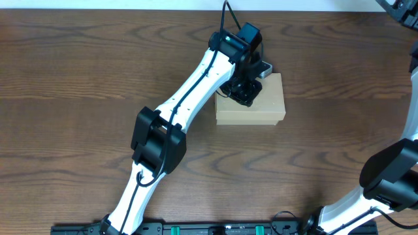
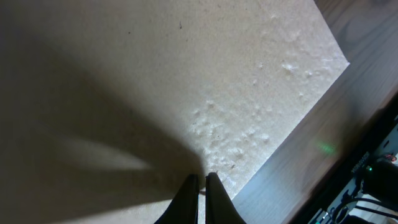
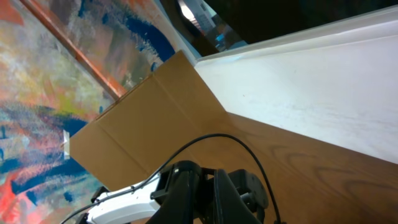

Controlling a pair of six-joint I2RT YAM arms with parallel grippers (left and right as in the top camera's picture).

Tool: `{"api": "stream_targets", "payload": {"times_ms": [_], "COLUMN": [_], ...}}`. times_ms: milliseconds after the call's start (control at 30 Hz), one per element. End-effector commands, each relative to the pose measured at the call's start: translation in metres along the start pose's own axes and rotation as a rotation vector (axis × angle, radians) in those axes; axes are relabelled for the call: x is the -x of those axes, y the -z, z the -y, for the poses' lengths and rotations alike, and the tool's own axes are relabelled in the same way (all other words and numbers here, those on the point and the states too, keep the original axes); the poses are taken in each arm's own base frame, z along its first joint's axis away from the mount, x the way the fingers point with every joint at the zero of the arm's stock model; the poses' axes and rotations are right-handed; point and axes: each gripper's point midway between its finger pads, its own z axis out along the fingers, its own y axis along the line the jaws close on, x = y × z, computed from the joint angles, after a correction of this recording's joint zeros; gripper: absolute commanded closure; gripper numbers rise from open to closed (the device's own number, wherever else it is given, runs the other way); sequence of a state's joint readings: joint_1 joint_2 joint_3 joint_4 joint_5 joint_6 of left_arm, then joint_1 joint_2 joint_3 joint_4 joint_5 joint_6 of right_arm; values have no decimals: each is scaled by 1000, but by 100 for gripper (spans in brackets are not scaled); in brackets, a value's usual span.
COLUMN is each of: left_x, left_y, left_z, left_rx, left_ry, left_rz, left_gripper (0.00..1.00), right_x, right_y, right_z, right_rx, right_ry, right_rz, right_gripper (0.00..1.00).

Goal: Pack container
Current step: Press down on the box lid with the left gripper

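Note:
The container [image 1: 268, 108] is a small light-tan cardboard box lying on the wooden table with its flap lid down flat. My left gripper [image 1: 245, 93] is above the box's middle part, tips down on the lid. In the left wrist view the lid [image 2: 186, 81] fills the frame and the gripper's fingers [image 2: 202, 178] are shut and empty, touching the cardboard near its edge. My right gripper [image 3: 214, 177] is held away at the far right, pointing level across the room, fingers together and holding nothing.
The right arm's base [image 1: 392, 173] stands at the table's front edge. A dark rail [image 1: 215, 228] runs along the front edge. A large brown cardboard sheet [image 3: 155, 118] and a painted wall show beyond the table.

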State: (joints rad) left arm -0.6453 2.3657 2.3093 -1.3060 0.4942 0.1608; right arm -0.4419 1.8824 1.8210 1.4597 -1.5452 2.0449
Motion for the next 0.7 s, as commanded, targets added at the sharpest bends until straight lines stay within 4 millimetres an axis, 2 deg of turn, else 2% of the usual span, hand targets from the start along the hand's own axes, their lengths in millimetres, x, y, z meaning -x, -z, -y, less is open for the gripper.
{"api": "stream_targets", "payload": {"times_ms": [0,233,400,533,667], "left_x": [-7,-16,-11,2,19], "left_y": [-10,-26,-19,5,49], "left_z": [-1,-4,-7,-6,5], "left_rx": [-27,-51,-19,34,76], "left_ry": [18,38,29,5,-33], "left_rz": [-27,-57,-35,23,129], "left_gripper": [94,94,94,94,94], "right_x": [1,2,2,2,2], "right_y": [4,4,4,4,5], "right_z": [-8,-8,-8,-8,-7], "right_rx": [-15,-17,-17,-17,-18], "right_ry": [38,38,38,37,24], "right_rz": [-7,-6,-6,-6,-4], "right_gripper": [94,94,95,94,95]}}
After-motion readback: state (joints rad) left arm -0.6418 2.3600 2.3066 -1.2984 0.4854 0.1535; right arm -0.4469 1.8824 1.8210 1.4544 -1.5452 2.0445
